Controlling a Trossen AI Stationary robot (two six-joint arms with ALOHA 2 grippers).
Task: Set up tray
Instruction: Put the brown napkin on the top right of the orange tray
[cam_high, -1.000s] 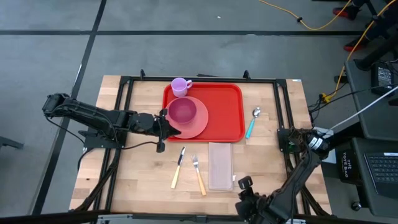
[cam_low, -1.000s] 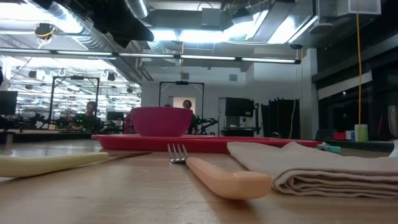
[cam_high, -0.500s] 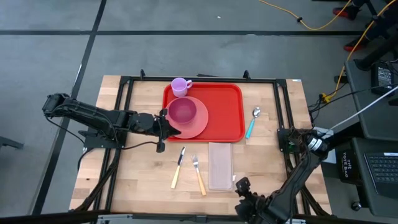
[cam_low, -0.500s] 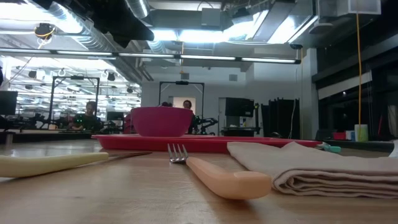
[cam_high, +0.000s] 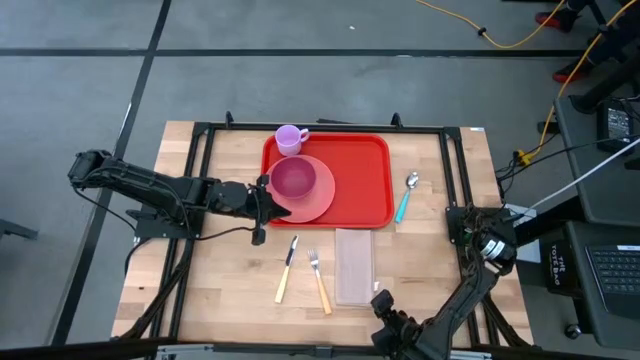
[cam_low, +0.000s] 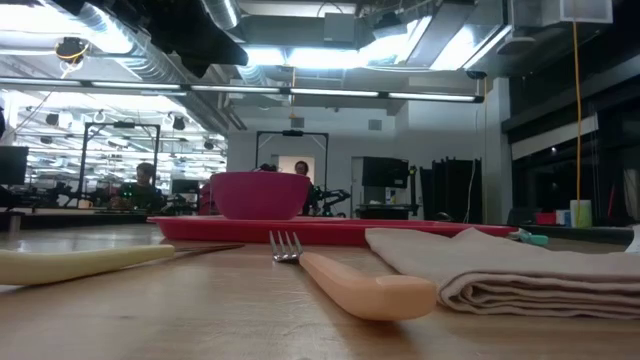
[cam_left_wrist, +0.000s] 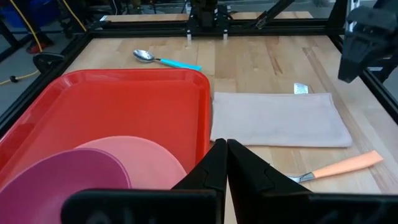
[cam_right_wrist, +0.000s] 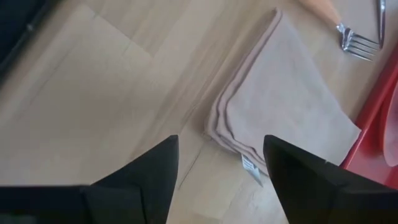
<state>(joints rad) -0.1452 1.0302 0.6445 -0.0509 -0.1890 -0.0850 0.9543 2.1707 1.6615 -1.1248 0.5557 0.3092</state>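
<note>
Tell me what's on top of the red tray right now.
On the tray: a pink plate carrying a magenta bowl, and a purple cup at the far corner. The bowl hides part of the plate beneath it, and whether the cup holds anything cannot be seen.

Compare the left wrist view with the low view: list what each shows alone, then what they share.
Left wrist only: the pink plate, and the left gripper, shut at the red tray's near rim.
Low view only: the pale-handled knife, and people in the room behind.
Both: the tray, magenta bowl, napkin, fork and teal-handled spoon.
</note>
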